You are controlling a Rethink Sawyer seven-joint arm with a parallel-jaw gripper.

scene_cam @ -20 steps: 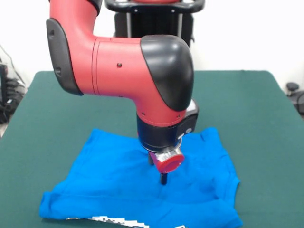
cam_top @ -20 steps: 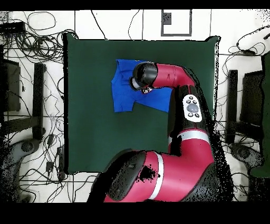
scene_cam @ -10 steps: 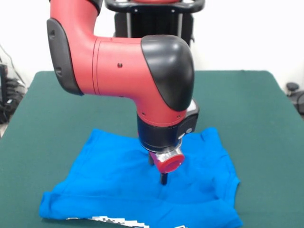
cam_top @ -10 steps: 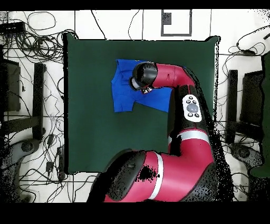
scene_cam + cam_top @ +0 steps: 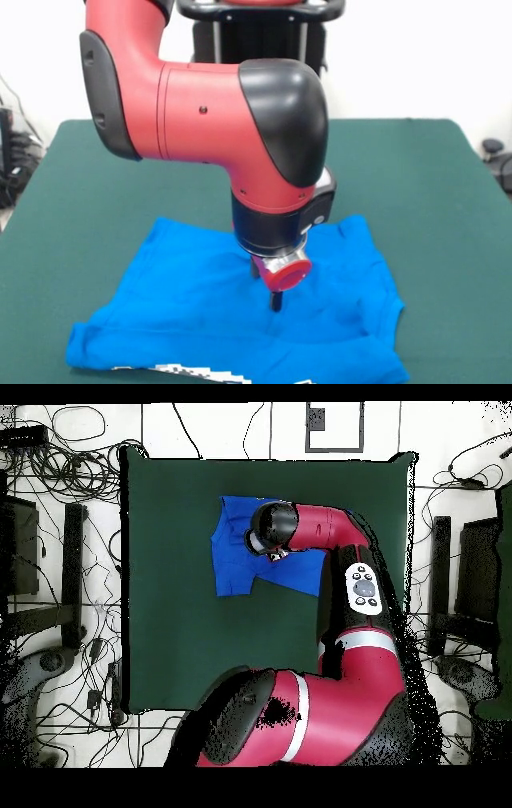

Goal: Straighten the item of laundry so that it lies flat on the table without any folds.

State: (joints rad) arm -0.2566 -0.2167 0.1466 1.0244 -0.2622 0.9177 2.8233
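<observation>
A table (image 5: 416, 184) covered in dark green cloth was seen bearing a bright blue T-shirt (image 5: 192, 312), spread plain side up near one edge, with a strip of printed graphic (image 5: 192, 370) shown at its hem.

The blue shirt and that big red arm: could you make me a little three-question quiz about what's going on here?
1. True or false: the T-shirt lies perfectly flat on the table.
2. Where is the gripper? A) over the shirt's middle B) off the table C) over bare green cloth
3. What shows at the shirt's edge nearest the front camera?

Key
1. False: it has wrinkles, and an edge is turned up.
2. A.
3. A strip of the white and black graphic, peeking out from the underside.
</observation>
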